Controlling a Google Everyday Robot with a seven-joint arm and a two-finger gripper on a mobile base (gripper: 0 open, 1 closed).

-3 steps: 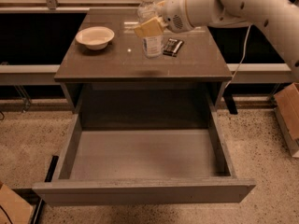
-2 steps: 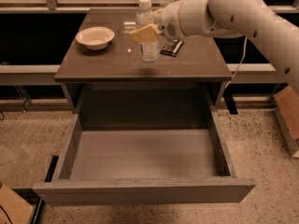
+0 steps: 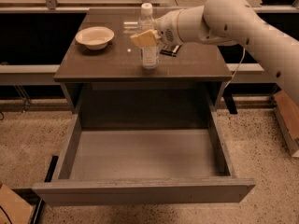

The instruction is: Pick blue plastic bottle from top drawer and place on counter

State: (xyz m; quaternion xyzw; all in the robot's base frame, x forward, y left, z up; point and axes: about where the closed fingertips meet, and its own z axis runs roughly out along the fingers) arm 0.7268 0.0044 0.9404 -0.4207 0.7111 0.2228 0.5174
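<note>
Side stuff you'll spot: white bowl [image 3: 95, 36] upright on counter [image 3: 103, 64], back-left part. Small dark flat packet [image 3: 170, 50] lying just right of gripper [image 3: 148, 38], which hangs over counter's middle; can't tell what packet is. Speckled floor [image 3: 261, 139] all round. Cardboard box [image 3: 11, 209] poking in bottom-left, another brown box [image 3: 287, 118] at right edge. Pale ledge [image 3: 28, 71] runs behind cabinet. Thin cable [image 3: 237, 71] hangs right of cabinet. Black strip [image 3: 46, 178] flat on floor, left side.
</note>
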